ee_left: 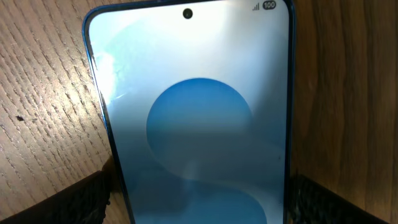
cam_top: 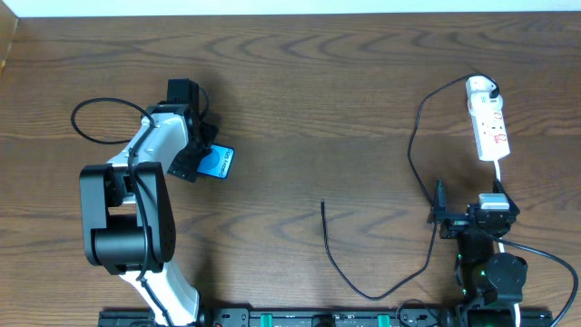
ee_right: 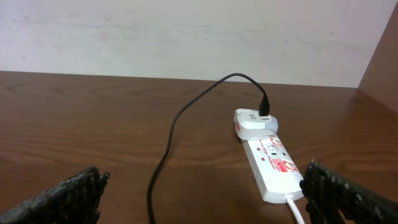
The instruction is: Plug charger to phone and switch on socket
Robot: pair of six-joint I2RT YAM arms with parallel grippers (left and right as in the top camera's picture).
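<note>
The phone (cam_top: 219, 163) lies flat on the wooden table, its blue-cyan screen (ee_left: 199, 118) filling the left wrist view. My left gripper (cam_top: 201, 150) straddles its middle, open; a sliver of wood shows between the left finger (ee_left: 74, 202) and the phone's edge, while the other finger (ee_left: 326, 202) sits close against the far edge. The white socket (cam_top: 488, 127) (ee_right: 273, 165) lies at the far right with the charger's white adapter (ee_right: 255, 122) plugged in. The black cable (cam_top: 413, 154) loops to a free tip (cam_top: 323, 205) mid-table. My right gripper (cam_top: 472, 211) (ee_right: 202, 202) hovers open, short of the socket.
The socket's white lead (cam_top: 499, 177) runs back under my right arm. A thicker black cable loops at the left arm (cam_top: 91, 113). The table's far edge meets a pale wall (ee_right: 186, 31).
</note>
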